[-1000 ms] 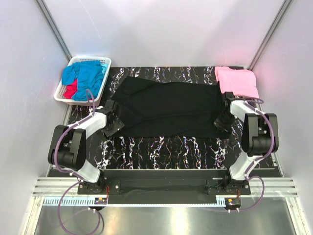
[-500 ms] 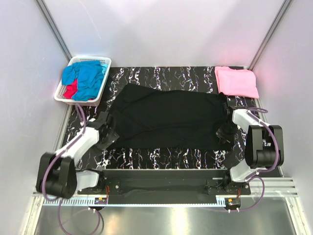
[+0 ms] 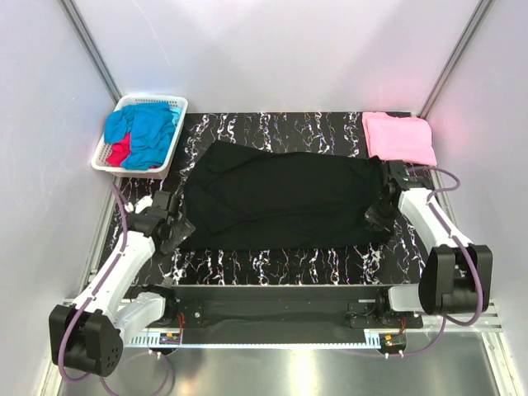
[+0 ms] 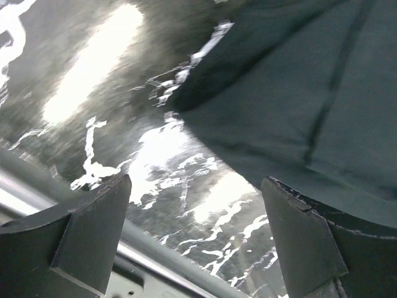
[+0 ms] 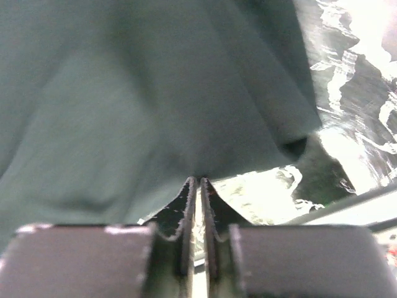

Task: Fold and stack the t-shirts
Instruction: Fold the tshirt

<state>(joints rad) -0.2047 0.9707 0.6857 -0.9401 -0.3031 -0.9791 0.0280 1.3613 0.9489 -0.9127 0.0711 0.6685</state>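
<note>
A large black t-shirt [image 3: 280, 194] lies spread across the dark marbled table [image 3: 272, 260]. My left gripper [image 3: 173, 231] is open just off the shirt's near left corner, over bare table; in the left wrist view [image 4: 195, 186] nothing sits between its fingers, and the black cloth [image 4: 298, 93] lies ahead. My right gripper [image 3: 376, 216] is at the shirt's near right edge. In the right wrist view its jaws [image 5: 198, 180] are nearly together, pinching the hem of the black cloth [image 5: 155, 81], whose folds run to the tips. A folded pink t-shirt [image 3: 400, 138] lies far right.
A white slotted basket [image 3: 177, 103] at the far left holds crumpled blue [image 3: 144, 124] and red [image 3: 120, 153] t-shirts. The table's metal front rail [image 4: 161, 264] runs close under the left gripper. Grey walls close in both sides.
Both arms drew back toward the near edge, and the black shirt's near edge came with them and lies flatter. The left gripper moved off the shirt to the left, still open.
</note>
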